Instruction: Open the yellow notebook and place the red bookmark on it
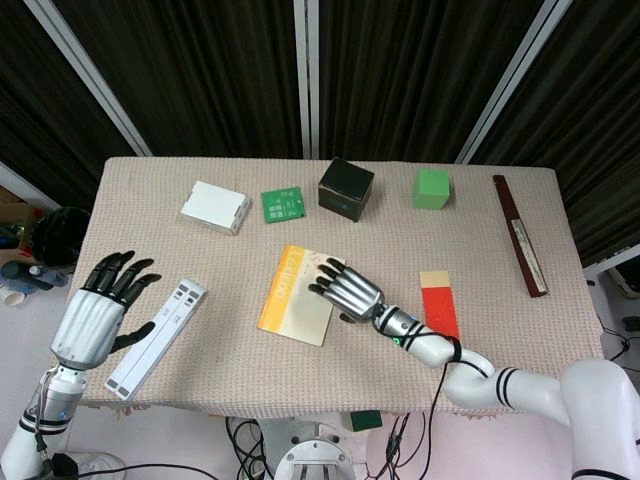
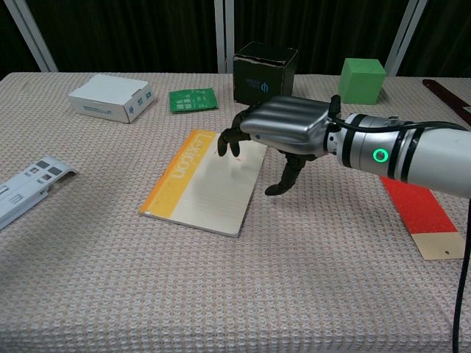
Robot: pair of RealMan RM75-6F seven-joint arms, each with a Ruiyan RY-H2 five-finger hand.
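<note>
The yellow notebook (image 1: 291,297) (image 2: 199,186) lies closed on the middle of the table, its yellow spine to the left. My right hand (image 1: 346,288) (image 2: 283,134) hovers over its right edge with fingers spread, holding nothing. The red bookmark (image 1: 439,306) (image 2: 418,206) lies flat on the cloth to the right of the notebook, apart from the hand. My left hand (image 1: 96,311) is open above the table's left edge, beside a white strip (image 1: 157,337) (image 2: 26,188); it does not show in the chest view.
Along the back stand a white box (image 1: 215,207) (image 2: 111,97), a green card (image 1: 283,204) (image 2: 193,99), a black box (image 1: 345,187) (image 2: 265,65) and a green cube (image 1: 432,189) (image 2: 362,80). A dark red bar (image 1: 519,234) lies at the far right.
</note>
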